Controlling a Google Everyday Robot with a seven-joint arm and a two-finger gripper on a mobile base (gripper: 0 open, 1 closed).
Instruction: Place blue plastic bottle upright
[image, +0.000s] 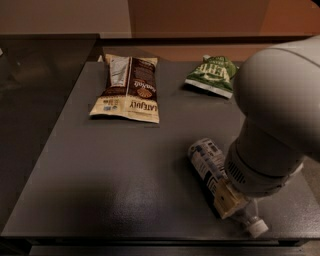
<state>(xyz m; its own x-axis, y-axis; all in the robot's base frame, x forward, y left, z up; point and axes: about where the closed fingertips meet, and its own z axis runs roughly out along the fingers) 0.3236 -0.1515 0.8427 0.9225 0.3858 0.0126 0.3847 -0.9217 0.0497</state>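
Currently | clear plastic bottle with white-blue label (206, 159) is laid sideways on dark grey table (120, 175) | tan-tipped gripper (228, 201) is set against its cap end | grasp cannot be told

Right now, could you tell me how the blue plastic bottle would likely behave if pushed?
Lying sideways on the table near its front edge, the blue plastic bottle would probably roll if nudged. Its clear plastic wall may dent under a squeeze. The end effector sits over its neck end.
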